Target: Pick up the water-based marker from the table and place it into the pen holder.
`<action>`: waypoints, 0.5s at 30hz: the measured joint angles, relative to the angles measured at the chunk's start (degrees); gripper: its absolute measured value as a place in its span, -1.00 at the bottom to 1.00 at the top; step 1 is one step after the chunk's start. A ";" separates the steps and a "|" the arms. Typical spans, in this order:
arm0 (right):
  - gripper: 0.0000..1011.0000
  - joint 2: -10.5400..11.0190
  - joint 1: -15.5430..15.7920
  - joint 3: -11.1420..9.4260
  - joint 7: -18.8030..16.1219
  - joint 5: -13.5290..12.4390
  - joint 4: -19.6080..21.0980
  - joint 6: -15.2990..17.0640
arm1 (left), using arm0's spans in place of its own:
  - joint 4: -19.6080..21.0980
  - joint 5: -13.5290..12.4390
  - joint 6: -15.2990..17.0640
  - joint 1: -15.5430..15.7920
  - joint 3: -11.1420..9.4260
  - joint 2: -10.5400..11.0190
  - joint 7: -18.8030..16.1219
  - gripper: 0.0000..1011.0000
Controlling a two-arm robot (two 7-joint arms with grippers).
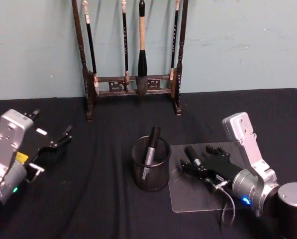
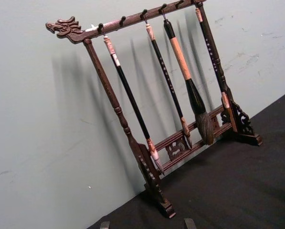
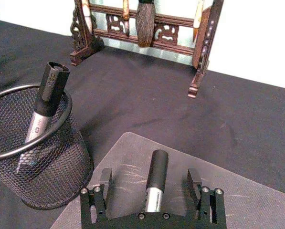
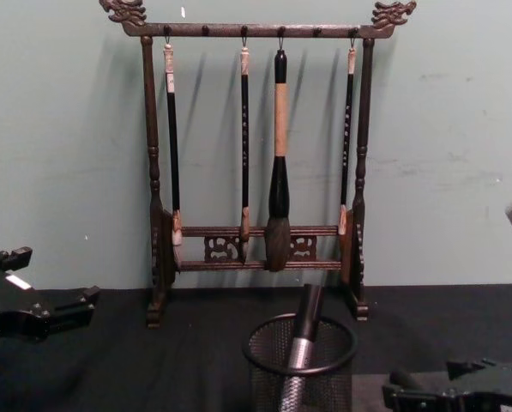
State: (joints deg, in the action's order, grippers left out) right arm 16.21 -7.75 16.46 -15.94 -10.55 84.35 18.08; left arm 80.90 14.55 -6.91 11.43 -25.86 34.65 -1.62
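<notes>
1. right gripper (image 1: 200,158) low over the grey mat (image 1: 188,196) on the table (image 1: 88,199) - fingers spread, gripping nothing.
2. marker (image 3: 156,171) lies on the mat between those fingers, gap on each side.
3. pen holder (image 1: 150,179) just beside the mat - second marker (image 1: 150,147) leans inside.
4. left gripper (image 1: 52,147) off at the table's left side, fingers apart, empty.

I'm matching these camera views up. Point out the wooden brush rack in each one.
Head view: brush rack top centre, behind the pen holder.
Left wrist view: brush rack seen slantwise, against the wall.
Right wrist view: brush rack base, beyond the pen holder.
Chest view: brush rack centre, full height.
Shared landmark: the thick brush hanging on it.
</notes>
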 joint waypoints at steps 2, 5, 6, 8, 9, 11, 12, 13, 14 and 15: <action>0.98 0.18 0.10 0.11 -0.13 0.06 -0.10 0.04 | 0.00 0.00 0.00 0.00 0.00 0.00 0.00 1.00; 0.98 0.34 0.25 0.22 -0.28 0.13 -0.32 0.13 | 0.00 0.00 0.00 0.00 0.00 0.00 0.00 1.00; 0.98 0.36 0.27 0.24 -0.32 0.14 -0.34 0.15 | 0.00 0.00 0.00 0.00 0.00 0.00 0.00 1.00; 0.98 0.40 0.35 0.28 -0.37 0.15 -0.40 0.19 | 0.00 0.00 0.00 0.00 0.00 0.00 0.00 1.00; 0.98 0.40 0.35 0.28 -0.37 0.15 -0.40 0.19 | 0.00 0.00 0.00 0.00 0.00 0.00 0.00 1.00; 0.98 0.43 0.49 0.37 -0.40 0.20 -0.61 0.33 | 0.00 0.00 0.00 0.00 0.00 0.00 0.00 1.00; 0.98 0.43 0.54 0.40 -0.39 0.23 -0.66 0.35 | 0.00 0.00 0.00 0.00 0.00 0.00 0.00 1.00; 0.98 0.42 0.55 0.40 -0.39 0.24 -0.69 0.37 | 0.00 0.00 0.00 0.00 0.00 0.00 0.00 1.00; 0.98 0.43 0.56 0.41 -0.38 0.27 -0.72 0.39 | 0.00 0.00 0.00 0.00 0.00 0.00 0.00 1.00; 0.98 0.43 0.56 0.41 -0.38 0.27 -0.72 0.39 | 0.00 0.00 0.00 0.00 0.00 0.00 0.00 1.00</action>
State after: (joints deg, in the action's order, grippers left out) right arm 16.64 -7.19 16.87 -16.33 -10.28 83.63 18.47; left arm 80.90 14.55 -6.91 11.43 -25.87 34.65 -1.62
